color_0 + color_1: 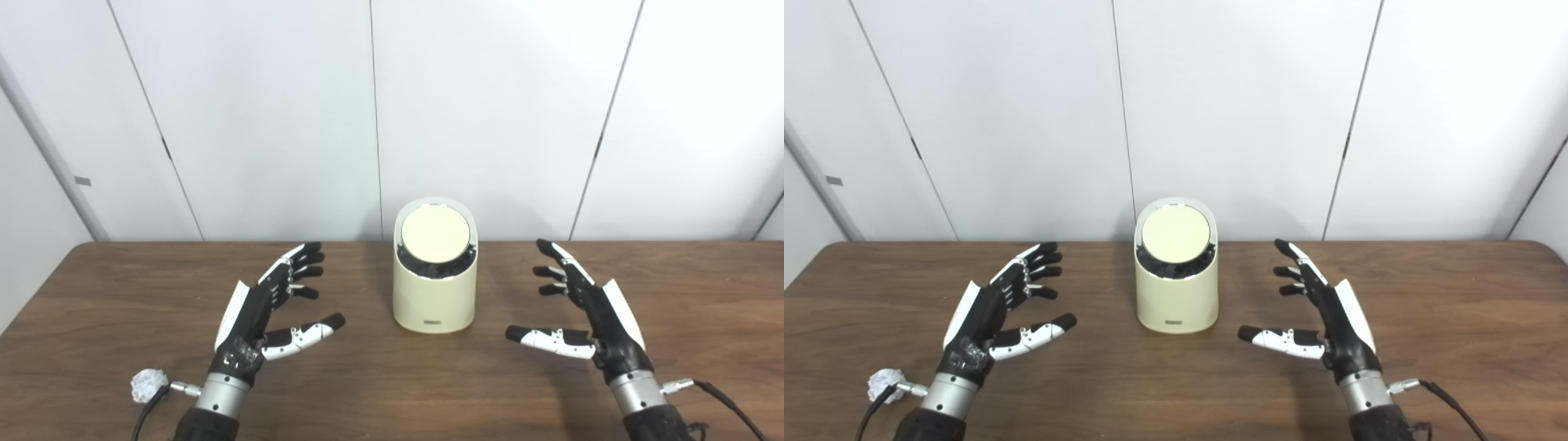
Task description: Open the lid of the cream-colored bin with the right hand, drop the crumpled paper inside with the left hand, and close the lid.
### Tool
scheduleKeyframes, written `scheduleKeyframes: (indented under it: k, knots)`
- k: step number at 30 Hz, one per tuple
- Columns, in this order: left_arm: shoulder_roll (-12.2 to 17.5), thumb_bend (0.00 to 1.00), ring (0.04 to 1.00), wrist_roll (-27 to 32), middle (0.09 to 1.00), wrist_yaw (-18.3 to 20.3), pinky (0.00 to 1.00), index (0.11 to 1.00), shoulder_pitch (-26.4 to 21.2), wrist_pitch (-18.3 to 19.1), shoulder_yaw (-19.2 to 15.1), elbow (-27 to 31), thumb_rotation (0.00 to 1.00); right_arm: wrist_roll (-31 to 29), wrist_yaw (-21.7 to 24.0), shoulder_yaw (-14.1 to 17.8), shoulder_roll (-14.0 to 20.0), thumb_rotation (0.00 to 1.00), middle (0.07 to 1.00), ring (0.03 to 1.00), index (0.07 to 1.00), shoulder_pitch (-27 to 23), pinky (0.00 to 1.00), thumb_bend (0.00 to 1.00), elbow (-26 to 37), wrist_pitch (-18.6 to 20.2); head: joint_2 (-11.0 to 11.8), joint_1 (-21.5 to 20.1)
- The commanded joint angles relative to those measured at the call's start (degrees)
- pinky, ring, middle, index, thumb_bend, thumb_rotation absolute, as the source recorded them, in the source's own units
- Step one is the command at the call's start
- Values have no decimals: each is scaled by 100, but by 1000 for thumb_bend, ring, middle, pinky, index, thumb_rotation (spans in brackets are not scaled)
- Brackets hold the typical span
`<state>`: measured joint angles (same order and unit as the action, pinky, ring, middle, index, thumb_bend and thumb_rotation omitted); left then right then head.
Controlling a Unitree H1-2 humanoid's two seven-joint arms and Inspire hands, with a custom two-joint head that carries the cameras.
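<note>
A cream-colored bin (434,300) stands upright at the middle of the brown table, its round lid (435,233) tilted toward me and resting in the dark opening. My left hand (269,306) hovers open to the left of the bin, fingers spread, holding nothing. Open as well, my right hand (582,309) hovers to the bin's right with its thumb pointing toward the bin. The crumpled white paper (147,384) lies on the table near the front left, beside my left wrist and behind the hand.
The wooden table (392,380) runs the full width of the view, and white wall panels (490,110) rise right behind its far edge. Cables (729,401) trail from both wrists over the table's front.
</note>
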<state>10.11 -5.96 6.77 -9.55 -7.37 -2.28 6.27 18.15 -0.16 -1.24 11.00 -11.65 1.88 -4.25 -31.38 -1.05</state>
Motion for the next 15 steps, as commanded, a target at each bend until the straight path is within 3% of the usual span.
scheduleKeyframes:
  k: [1, 10, 15]
  knots:
    - [46, 717, 794, 85, 846, -68, 661, 885, -154, -82, -37, 182, 122, -56, -9, 5, 56, 365, 914, 824, 942, -152, 704, 853, 104, -135, -2, -7]
    - [67, 717, 774, 120, 842, -42, 650, 892, -179, -103, -28, 180, 128, -76, 19, 5, 70, 371, 916, 836, 955, -167, 728, 853, 102, -68, -25, -19]
    - [92, 711, 774, 122, 839, -17, 655, 913, -179, -125, -15, 158, 125, -153, 21, 1, 93, 385, 930, 845, 998, -208, 744, 877, -139, -216, -28, -24]
